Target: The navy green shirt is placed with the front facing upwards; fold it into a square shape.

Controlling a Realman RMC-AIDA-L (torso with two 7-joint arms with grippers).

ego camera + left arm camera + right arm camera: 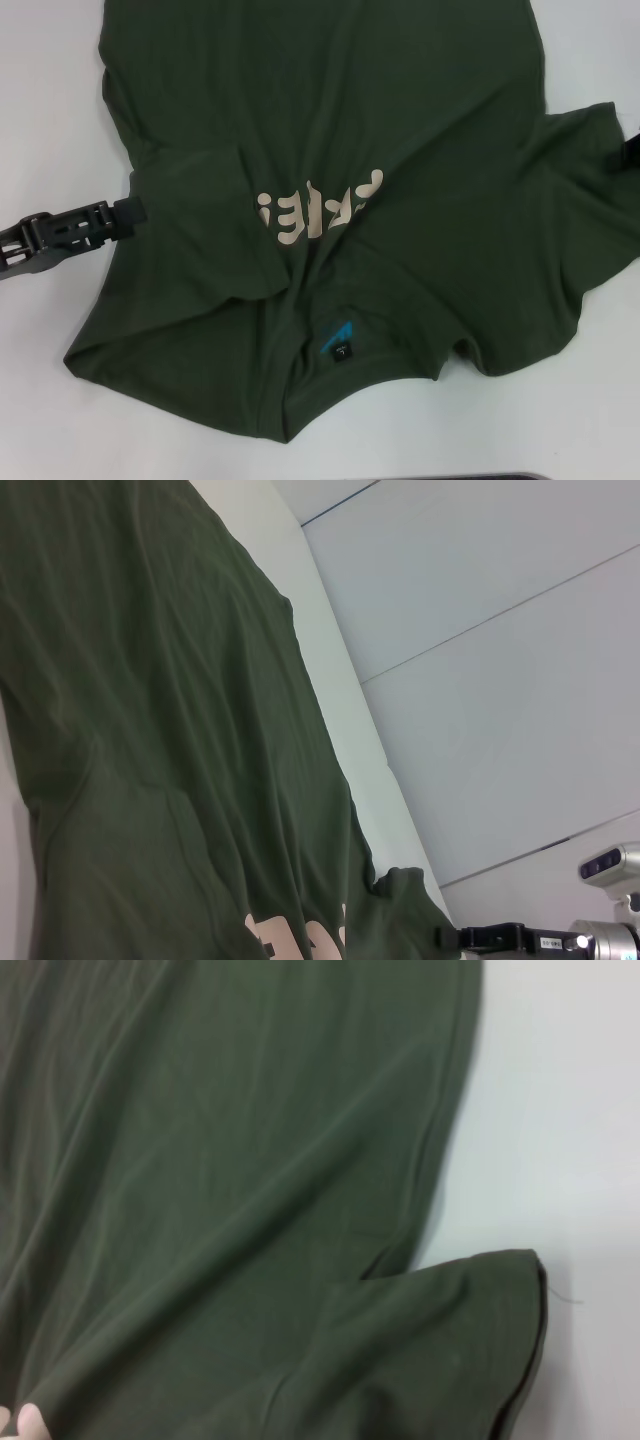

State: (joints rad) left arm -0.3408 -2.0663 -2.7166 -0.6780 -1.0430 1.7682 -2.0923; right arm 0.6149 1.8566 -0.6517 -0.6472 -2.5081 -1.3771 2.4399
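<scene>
The navy green shirt [400,150] is spread face up on the white counter [50,80], filling most of the head view from the top edge down past the centre. Its collar, with a small blue neck label [338,338], is turned toward the lower middle of the frame, so the beige chest lettering [318,212] is read upside down. The sleeve on the frame's left is folded inward over the chest, and its edge is laid across the start of the lettering; the sleeve on the right is spread out toward the right edge. The cloth is rumpled around the collar and along the lower left hem. The left claw [128,213] is seen at middle left, reaching in from the left edge, its tip touching the shirt's side edge; whether its fingers are spread or pressed together cannot be told. Of the right claw [632,150] only a dark sliver is seen at the right edge beside the sleeve, and its state cannot be told either.
</scene>
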